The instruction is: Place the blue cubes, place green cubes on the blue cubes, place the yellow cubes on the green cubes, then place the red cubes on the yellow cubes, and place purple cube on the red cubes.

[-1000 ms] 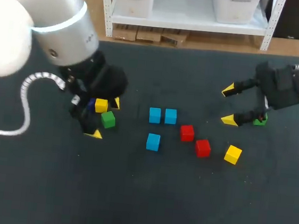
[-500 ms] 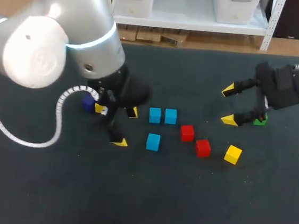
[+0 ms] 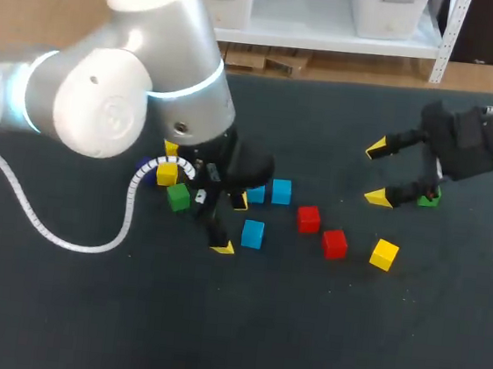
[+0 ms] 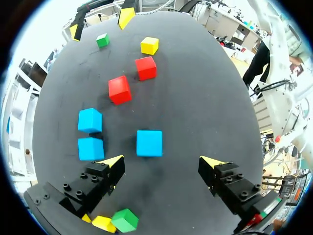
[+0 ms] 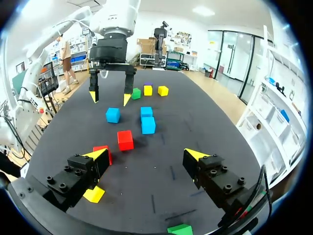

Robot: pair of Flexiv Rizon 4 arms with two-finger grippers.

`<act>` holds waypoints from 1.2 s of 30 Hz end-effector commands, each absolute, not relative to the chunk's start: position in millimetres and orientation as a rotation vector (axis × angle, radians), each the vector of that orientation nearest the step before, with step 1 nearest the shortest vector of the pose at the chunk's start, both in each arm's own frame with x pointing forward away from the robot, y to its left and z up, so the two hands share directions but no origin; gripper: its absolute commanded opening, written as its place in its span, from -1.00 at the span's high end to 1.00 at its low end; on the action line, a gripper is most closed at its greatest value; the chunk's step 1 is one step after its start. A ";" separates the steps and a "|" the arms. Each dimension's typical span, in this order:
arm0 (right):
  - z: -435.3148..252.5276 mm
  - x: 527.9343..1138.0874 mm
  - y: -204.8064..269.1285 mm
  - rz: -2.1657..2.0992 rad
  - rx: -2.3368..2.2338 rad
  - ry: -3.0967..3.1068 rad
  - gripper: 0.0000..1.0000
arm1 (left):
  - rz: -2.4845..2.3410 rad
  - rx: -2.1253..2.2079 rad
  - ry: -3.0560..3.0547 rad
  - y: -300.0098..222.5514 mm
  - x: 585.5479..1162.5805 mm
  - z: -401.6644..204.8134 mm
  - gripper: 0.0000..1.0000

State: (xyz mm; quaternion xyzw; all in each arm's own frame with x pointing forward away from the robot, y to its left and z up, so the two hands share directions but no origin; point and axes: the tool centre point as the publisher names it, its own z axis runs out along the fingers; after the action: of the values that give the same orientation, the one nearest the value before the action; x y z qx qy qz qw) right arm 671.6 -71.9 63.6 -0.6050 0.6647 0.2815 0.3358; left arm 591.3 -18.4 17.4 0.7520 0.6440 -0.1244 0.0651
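Two grippers hang over a dark table (image 3: pixel 212 340), both with fingers spread wide and holding nothing. The left gripper (image 3: pixel 231 224) is low, with a lone blue cube (image 3: pixel 253 234) just ahead of the gap between its fingers. A pair of blue cubes (image 3: pixel 282 191) lies side by side nearby. Two red cubes (image 3: pixel 308 218) and a yellow cube (image 3: pixel 384 254) lie further right. Behind the left gripper sit a second yellow cube (image 3: pixel 166 173) and a green cube (image 3: pixel 177 197). The right gripper (image 3: pixel 377 173) is well apart, above another green cube (image 3: pixel 428 197).
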 end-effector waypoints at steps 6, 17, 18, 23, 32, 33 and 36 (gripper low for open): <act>62.6 672.3 -71.9 0.737 -1.577 1.730 -1.00 | -0.389 2.295 1.924 -32.0 599.4 15.4 -1.00; 62.6 672.3 -71.9 0.737 -1.577 1.730 -1.00 | -0.421 2.279 1.935 -37.7 598.3 11.5 -0.62; 62.6 672.3 -71.9 0.737 -1.577 1.730 -1.00 | -0.421 2.279 1.937 -38.3 598.3 10.6 -0.57; 62.6 672.3 -71.9 0.737 -1.577 1.730 -1.00 | -0.440 2.279 1.947 -41.2 597.4 6.6 -0.46; 62.6 672.3 -71.9 0.737 -1.577 1.730 -1.00 | -0.445 2.286 1.970 -41.8 598.9 0.7 0.00; 62.6 672.3 -71.9 0.737 -1.577 1.730 -1.00 | -0.446 2.283 1.973 -41.1 599.4 0.6 0.15; 62.6 672.3 -71.9 0.737 -1.577 1.730 -1.00 | -0.438 2.283 1.981 -39.3 600.3 0.7 1.00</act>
State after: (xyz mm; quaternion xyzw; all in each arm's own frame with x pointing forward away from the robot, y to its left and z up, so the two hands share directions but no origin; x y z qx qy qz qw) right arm 671.5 -72.1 63.5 -0.6050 0.6647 0.2817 0.3359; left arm 596.9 -38.1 0.7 0.7466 0.6478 -0.1437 0.0480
